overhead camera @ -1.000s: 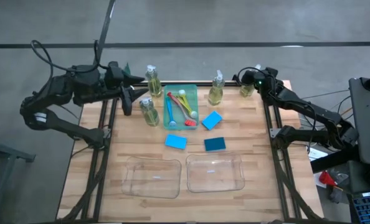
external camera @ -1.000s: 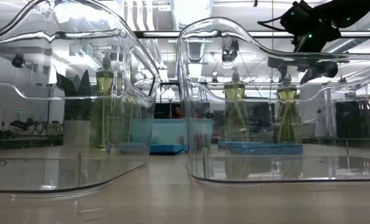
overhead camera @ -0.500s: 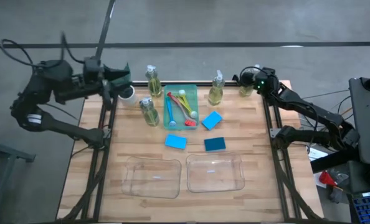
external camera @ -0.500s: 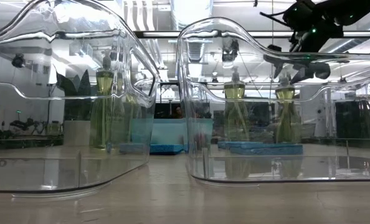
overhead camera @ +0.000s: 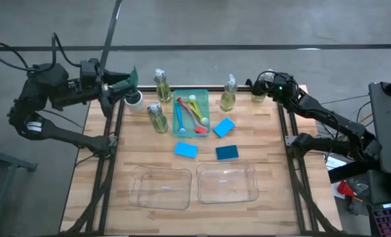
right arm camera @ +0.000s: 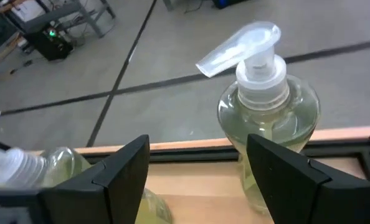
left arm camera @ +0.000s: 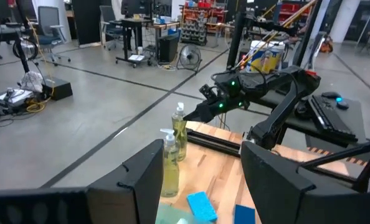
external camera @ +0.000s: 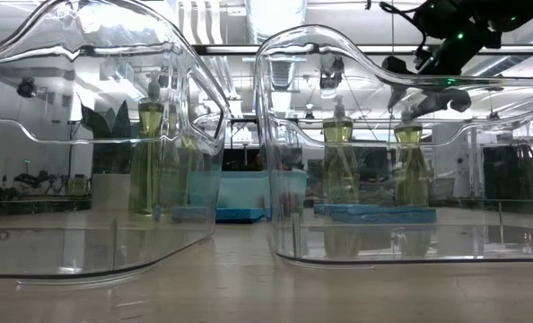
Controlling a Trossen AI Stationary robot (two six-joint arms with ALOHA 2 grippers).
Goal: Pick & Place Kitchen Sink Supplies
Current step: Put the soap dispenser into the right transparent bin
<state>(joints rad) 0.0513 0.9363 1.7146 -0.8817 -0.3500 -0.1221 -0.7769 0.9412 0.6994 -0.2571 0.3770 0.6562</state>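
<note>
Four clear bottles of yellow-green liquid stood along the far part of the table [overhead camera: 261, 158]. The right end effector [overhead camera: 260, 81] hung with its fingers spread at the far-right corner bottle [right arm camera: 269, 118], not closed on it. The left end effector [overhead camera: 126, 84] waited open beyond the table's far-left corner, near the potted plant [overhead camera: 133, 97]. Three blue sponges [overhead camera: 225, 127] lay mid-table beside the green tray [overhead camera: 205, 99] holding the brushes [overhead camera: 190, 113]. Two clear bins [overhead camera: 160, 187] sat at the near edge.
</note>
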